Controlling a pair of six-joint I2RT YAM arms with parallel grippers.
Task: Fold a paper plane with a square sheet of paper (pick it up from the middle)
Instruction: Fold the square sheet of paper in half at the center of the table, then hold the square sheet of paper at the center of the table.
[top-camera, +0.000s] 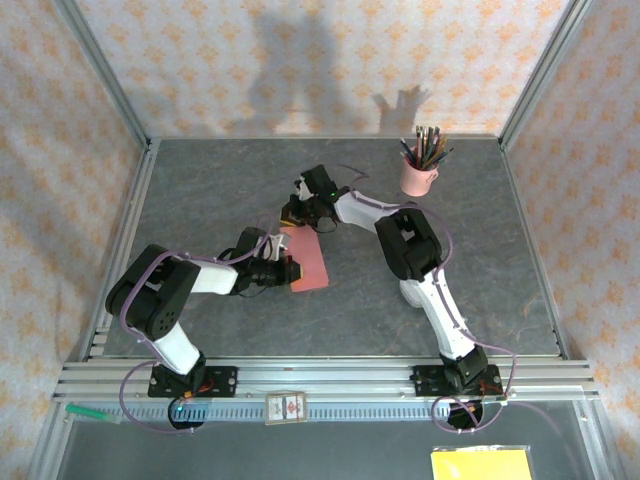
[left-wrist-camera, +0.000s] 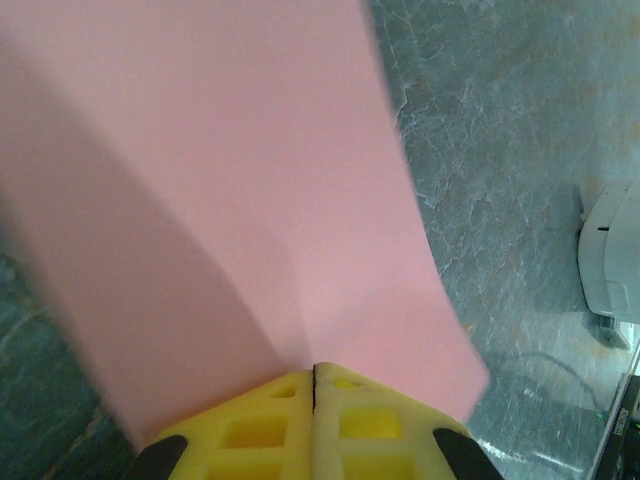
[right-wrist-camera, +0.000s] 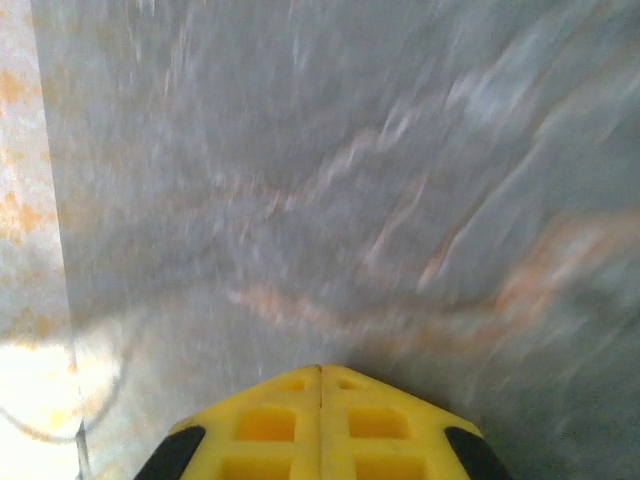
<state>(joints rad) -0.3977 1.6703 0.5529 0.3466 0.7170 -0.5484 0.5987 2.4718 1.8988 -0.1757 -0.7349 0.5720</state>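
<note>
The salmon-pink square sheet of paper (top-camera: 308, 260) sits mid-table as an upright oblong. In the left wrist view the sheet (left-wrist-camera: 230, 200) runs out from the yellow fingertips, with a soft bend down its middle. My left gripper (top-camera: 290, 270) is at the sheet's near-left edge and is shut on it, with the jaws (left-wrist-camera: 315, 368) pressed together on the paper's edge. My right gripper (top-camera: 295, 212) is at the sheet's far end, shut with nothing between its fingers. In the right wrist view the right gripper (right-wrist-camera: 320, 368) hangs over blurred grey table.
A pink cup of pencils (top-camera: 420, 170) stands at the back right. A yellow pad (top-camera: 480, 464) and a small card (top-camera: 285, 409) lie at or in front of the near rail. Patterned walls and metal posts (top-camera: 110, 80) enclose the table. The right arm's white body (left-wrist-camera: 610, 270) lies right of the sheet.
</note>
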